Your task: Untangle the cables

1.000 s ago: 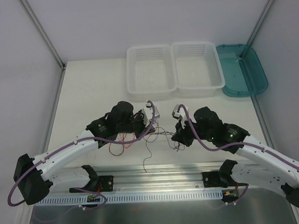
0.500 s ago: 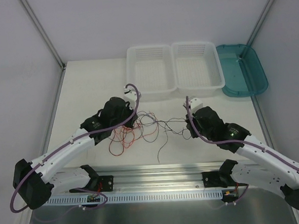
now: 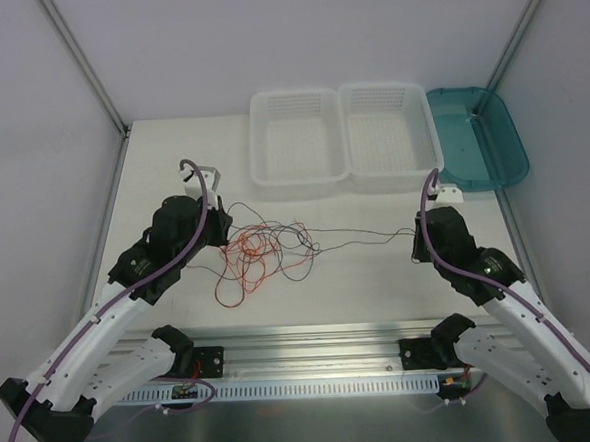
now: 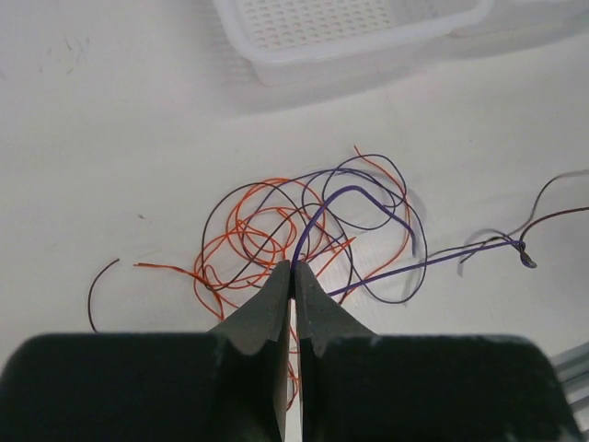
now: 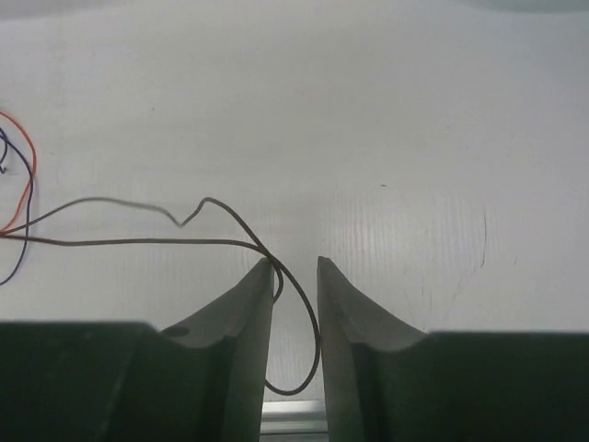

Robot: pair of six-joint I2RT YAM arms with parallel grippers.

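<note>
Stretching across the middle of the white desk (image 3: 171,158), the thin red-orange and dark purple-black cables (image 3: 259,251) lie bunched in loose loops left of centre. One dark strand (image 3: 366,234) runs nearly straight from the loops toward the right edge. Bare surface shows toward the far-left corner and between the loops and the near edge, where a ribbed metal rail (image 3: 312,335) runs.

Two white perforated plastic baskets (image 3: 295,99) (image 3: 387,87) stand side by side at the far edge, and a teal translucent tray (image 3: 510,138) touches them at the far-right corner. The cables lie mostly on the desk in front of the baskets, apart from them.

The left arm reaches in from the near-left corner. Its left claw (image 4: 293,269) is pressed together on a purple strand (image 4: 333,195) rising out of the loops. The right arm angles along the right edge. The right claw (image 5: 295,262) has its fingers slightly spread, and the dark strand bends past the left finger (image 5: 248,295) and curls down through the gap.
</note>
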